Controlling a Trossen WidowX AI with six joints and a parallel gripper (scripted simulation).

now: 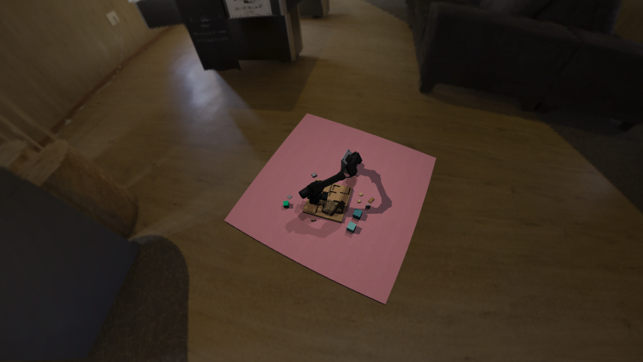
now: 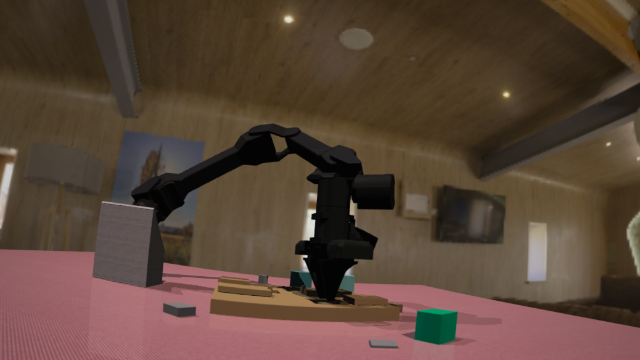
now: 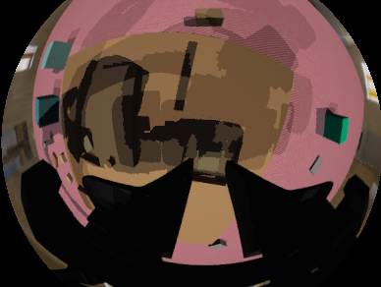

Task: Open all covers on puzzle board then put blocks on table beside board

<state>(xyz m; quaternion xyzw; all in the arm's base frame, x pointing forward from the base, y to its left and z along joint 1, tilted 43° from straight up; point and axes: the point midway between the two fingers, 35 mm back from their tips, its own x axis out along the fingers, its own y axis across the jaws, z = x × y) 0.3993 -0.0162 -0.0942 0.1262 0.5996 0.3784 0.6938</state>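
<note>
Appears to be working at an open well (image 3: 208, 178) in the tan board (image 1: 334, 218) (image 2: 304, 312) (image 3: 203, 211), probably lowering for a block or for a cover edge; cannot tell which. Holds the fingers (image 1: 317, 201) (image 2: 330, 299) partly apart, pointing down with tips at board level, and grips nothing. Shows a pale patch between the tips in the wrist view, too shaded to identify as block or well floor. Has a raised tan cover (image 2: 367, 299) just beside the tips in the exterior view.

Counts three blocks already off the board on the pink surface (image 1: 269, 180) (image 2: 66, 313) (image 3: 324, 59): the green block (image 1: 285, 204) (image 2: 436, 325) (image 3: 336, 127) on one side, the dark teal block (image 1: 357, 214) (image 2: 300, 278) (image 3: 47, 110) and the light teal block (image 1: 350, 227) (image 2: 347, 283) (image 3: 57, 54) on the opposite side.

Next, calls for centring over the pale patch; if a block, widen enough to straddle, sink, close and lift straight up. Risks catching a tip on the well wall or nudging the cover back over the opening.
</note>
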